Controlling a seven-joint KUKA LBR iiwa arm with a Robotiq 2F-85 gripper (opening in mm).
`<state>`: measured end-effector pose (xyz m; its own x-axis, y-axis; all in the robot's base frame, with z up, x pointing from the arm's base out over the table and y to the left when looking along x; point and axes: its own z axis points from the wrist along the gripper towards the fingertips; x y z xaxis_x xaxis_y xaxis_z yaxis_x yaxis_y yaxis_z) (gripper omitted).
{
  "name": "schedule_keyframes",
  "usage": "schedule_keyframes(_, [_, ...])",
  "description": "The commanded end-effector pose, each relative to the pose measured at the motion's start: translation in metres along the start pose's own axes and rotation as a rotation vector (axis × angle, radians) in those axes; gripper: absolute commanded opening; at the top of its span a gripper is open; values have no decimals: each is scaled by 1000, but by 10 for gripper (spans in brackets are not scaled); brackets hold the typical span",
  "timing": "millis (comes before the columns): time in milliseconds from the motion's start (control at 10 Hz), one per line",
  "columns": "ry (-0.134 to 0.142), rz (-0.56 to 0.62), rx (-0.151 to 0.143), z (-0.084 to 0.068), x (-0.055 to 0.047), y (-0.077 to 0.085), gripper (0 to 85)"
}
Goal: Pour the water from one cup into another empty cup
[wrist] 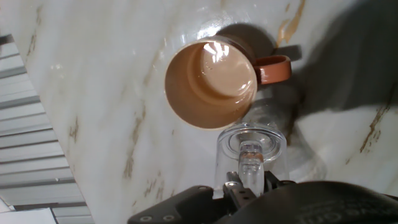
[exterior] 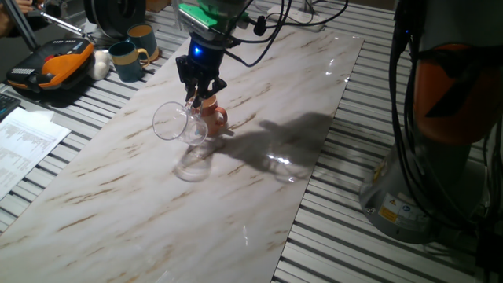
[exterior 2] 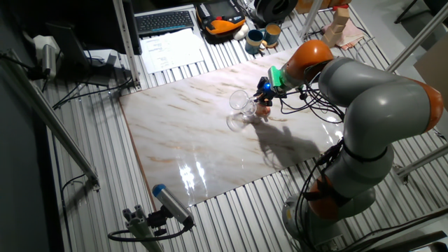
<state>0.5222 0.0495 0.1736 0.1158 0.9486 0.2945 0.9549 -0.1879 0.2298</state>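
Observation:
My gripper (exterior: 200,88) is shut on the handle of the clear glass mug (exterior: 178,123), which hangs tipped on its side well above the marble board, mouth towards the left. The terracotta mug (exterior: 213,116) stands upright right behind it, touching or nearly so. In the hand view the terracotta mug (wrist: 211,84) is open below me, its inner bottom glistening, handle to the right. The glass mug (wrist: 252,144) sits just below it between my fingers (wrist: 231,186). No water is discernible in the glass. In the other fixed view the glass mug (exterior 2: 241,103) lies left of the terracotta mug (exterior 2: 264,109).
A dark teal mug, a tan mug and an orange-black device (exterior: 51,67) sit at the back left on the slatted table. Papers (exterior: 23,145) lie at the left. The arm's base (exterior: 428,196) stands at the right, beyond the marble board's (exterior: 236,212) edge.

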Motion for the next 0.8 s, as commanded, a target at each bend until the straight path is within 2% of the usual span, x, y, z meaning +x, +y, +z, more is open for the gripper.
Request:
schedule_keyframes(0, [3,-1,0,0,0,0,0])
schedule_keyframes(400, [-4,2,-3,1,0,0,0])
schedule_keyframes(700, [4,9,-13,0,0,1,0])
